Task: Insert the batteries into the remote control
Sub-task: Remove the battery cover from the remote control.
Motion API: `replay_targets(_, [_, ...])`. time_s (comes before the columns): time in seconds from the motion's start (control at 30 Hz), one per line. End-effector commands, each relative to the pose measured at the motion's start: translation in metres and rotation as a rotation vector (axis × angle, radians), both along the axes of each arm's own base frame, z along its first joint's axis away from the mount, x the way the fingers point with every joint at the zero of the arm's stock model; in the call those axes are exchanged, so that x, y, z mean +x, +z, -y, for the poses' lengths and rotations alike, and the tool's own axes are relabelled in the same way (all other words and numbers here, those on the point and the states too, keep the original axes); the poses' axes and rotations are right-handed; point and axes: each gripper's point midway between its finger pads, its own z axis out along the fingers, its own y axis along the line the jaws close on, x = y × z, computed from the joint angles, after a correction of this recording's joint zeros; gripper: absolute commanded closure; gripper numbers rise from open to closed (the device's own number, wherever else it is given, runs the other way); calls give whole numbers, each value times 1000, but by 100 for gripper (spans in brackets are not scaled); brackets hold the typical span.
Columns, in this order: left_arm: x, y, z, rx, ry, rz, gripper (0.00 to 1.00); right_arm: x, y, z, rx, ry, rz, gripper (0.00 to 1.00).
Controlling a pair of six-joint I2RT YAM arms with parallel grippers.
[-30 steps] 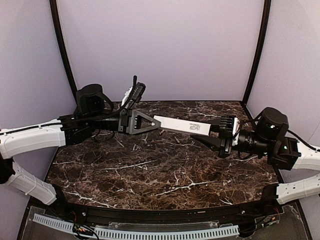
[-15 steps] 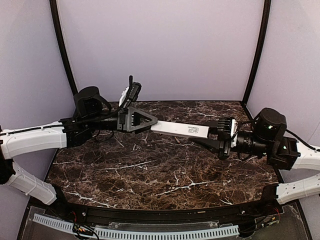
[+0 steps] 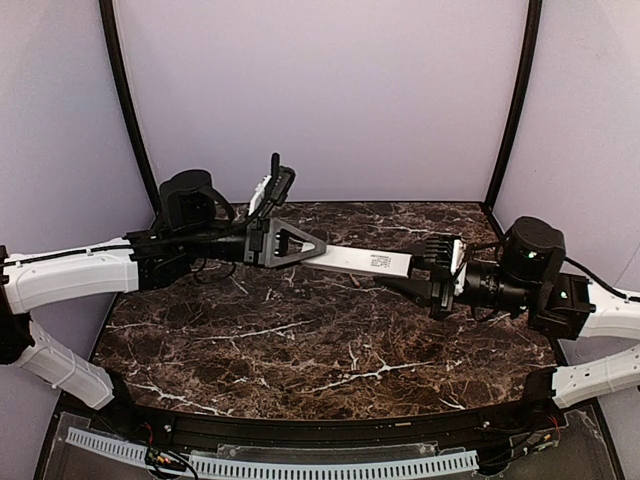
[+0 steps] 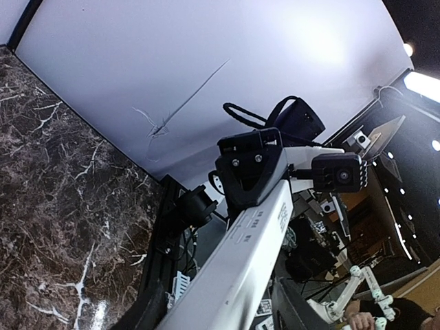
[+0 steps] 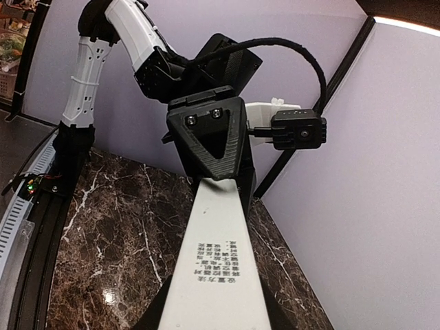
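remote control [image 3: 365, 262]: i see it held above the table [image 3: 300, 350], print up.
right gripper [image 3: 430, 272]: clamped on its right end.
left gripper [image 3: 315, 248]: at the other end; i cannot tell its grip.

A dark, white-veined marble tabletop [image 3: 330, 350] spreads below the left end effector [image 3: 322, 252] and right end effector [image 3: 432, 275]. Pale lavender walls [image 3: 320, 90] and black corner posts [image 3: 125, 100] stand behind them.
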Motion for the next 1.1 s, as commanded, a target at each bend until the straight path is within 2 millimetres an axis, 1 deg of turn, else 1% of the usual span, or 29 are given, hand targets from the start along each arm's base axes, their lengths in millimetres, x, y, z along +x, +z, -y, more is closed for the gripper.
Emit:
replay_targets(0.0, [-11,10,0,-15,-46,24,53,1,23,3,66,-17,26,100])
replay_targets(0.13, [-11,9,-2,-23,-45,18,63,-1,26,5,72,-15,29,100])
replay_targets(0.23, [-11,10,-3,-41,-50,10,68,-3,27,8,79,-9,34,100])
replay_targets(0.33, [-9,13,-6,-61,-55,-10,76,-5,27,10,80,-4,36,100])
replay_targets(0.4, [-8,15,-8,-79,-60,-19,79,-6,27,12,82,-2,39,100])
replay_targets(0.57, [-11,23,-13,-129,-85,-13,81,-6,25,15,77,-9,40,100])
replay_targets(0.67, [-12,22,-13,-126,-88,-11,83,-2,19,14,48,-28,40,100])
replay_targets(0.83, [-15,23,-14,-132,-103,0,88,1,11,10,17,-37,33,100])
replay_targets(0.87, [-16,23,-14,-135,-106,3,88,1,11,11,18,-36,35,100])
replay_targets(0.93, [-17,24,-15,-136,-107,4,83,1,13,12,24,-37,38,100])
replay_targets(1.0, [-16,24,-15,-132,-98,-2,73,1,15,13,30,-42,39,100])
replay_targets(1.03, [-14,23,-15,-129,-87,4,71,1,15,13,31,-44,38,100])
replay_targets(1.07, [-12,21,-14,-110,-76,-6,64,1,15,13,31,-45,37,100])
